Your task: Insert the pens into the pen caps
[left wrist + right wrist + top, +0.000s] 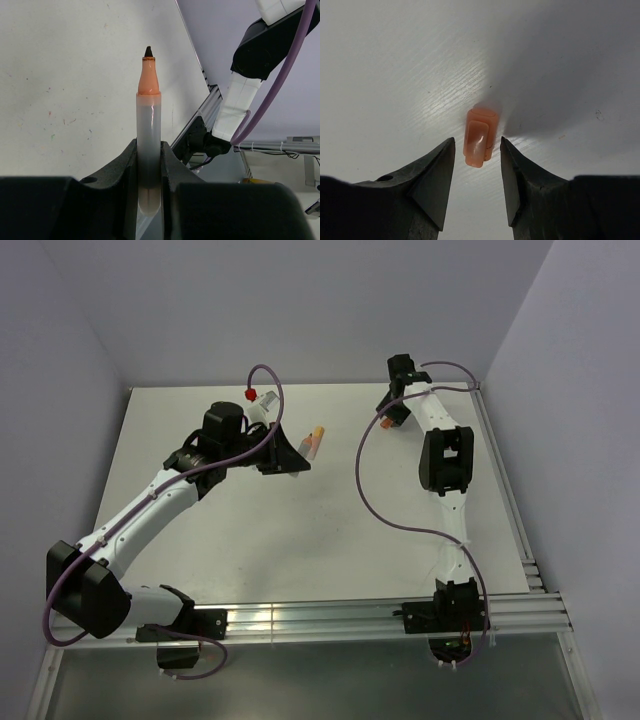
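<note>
At the far right of the white tabletop (pixel 330 540), close under the back wall, the right pincer (pixel 477 141) was seen spread, one finger on each side of a short solid-orange plastic cap (pixel 480 131) lying flat. A gap showed on both sides, so nothing was gripped yet. Over at mid-table, the left pincer (pixel 149 152) was pressed together on a whitish translucent plastic pen (pixel 148 115). It was held low on the barrel, with the orange nib collar and dark tip pointing out free.

The step in hand was judged to be the pick of the cap. To be done well, the cap should be centred and squeezed squarely across its sides, so that it is not squirted away over the smooth top. Which end was the mouth could not be told. Once lifted, cap and nib would need lining up on one axis before any push.

Room was tight at the cap, with the back wall and the metal side rail (pixel 505 490) both near. The bare middle between the arms was judged the better meeting place. A small red piece (pixel 250 394) on the left arm was the plug of its own cable.
</note>
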Controlling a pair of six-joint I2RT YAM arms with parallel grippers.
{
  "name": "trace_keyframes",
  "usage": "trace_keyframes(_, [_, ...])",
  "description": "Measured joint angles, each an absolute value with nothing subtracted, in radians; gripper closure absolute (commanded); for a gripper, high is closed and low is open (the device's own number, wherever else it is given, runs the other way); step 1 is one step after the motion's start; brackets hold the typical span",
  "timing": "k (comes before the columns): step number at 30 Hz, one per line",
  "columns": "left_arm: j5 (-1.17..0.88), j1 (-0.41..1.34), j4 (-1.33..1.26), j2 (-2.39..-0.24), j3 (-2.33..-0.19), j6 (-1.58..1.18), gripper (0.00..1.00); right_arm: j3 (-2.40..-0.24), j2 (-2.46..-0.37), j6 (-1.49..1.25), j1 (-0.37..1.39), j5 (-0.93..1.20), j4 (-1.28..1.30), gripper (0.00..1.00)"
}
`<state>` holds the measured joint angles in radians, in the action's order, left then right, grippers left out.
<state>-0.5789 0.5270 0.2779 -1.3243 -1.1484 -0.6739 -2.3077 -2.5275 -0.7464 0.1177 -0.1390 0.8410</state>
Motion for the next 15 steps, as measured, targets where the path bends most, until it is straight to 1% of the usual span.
trace_keyframes(13, [-0.583,0.527,0.274,-1.324,-1.148,-0.674,1.00,-2.340,-2.563,-0.731,0.115,-0.138,0.856,0.53])
trace_keyframes(15, [-0.583,0.527,0.274,-1.324,-1.148,-0.674,1.00,-2.342,-2.563,-0.727,0.115,-0.138,0.857,0.57])
